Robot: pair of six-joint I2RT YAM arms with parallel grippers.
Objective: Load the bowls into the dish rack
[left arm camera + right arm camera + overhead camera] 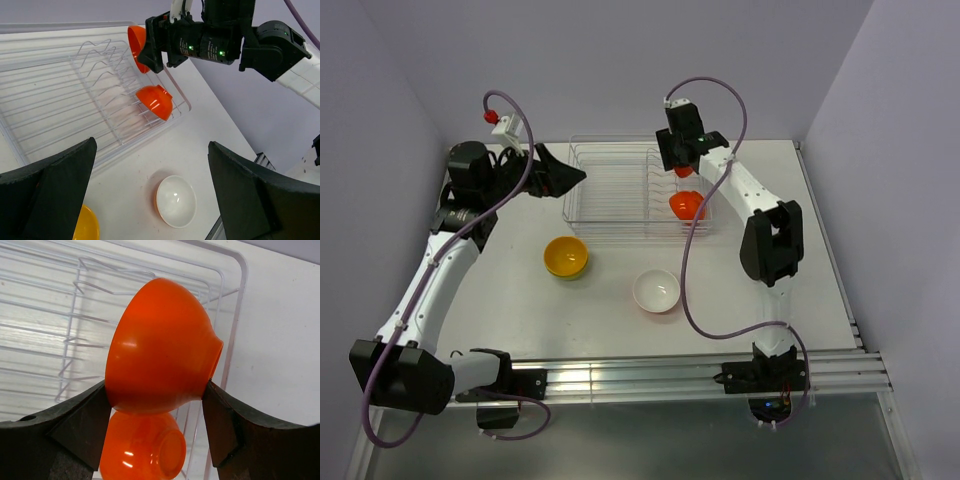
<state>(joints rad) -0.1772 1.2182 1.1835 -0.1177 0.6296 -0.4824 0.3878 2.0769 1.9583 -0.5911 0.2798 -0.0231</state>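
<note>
At the upper middle of the top view, a clear dish rack point(610, 190) flat on the white table point(820, 290). Above its right end, the right gripper point(682, 166), clenched on an orange bowl point(165, 347): one finger pressed on each side of the bowl wall, bowl turned on its side, foot ring toward the right of the wrist frame. Just under it, at the lower middle of the same frame, a second orange bowl point(142, 447) already in the rack, leaning on its side at the right end, not touching the held one. At the upper left of the top view, just beside the left end of the rack, the left gripper point(563, 177), released, fingers spread wide and holding nothing. Below the rack in the top view, on the bare table, two more bowls, both upright with the opening up and apart from each other: a yellow-orange bowl point(566, 256) at the centre left, a white bowl point(657, 291) near the centre.
</note>
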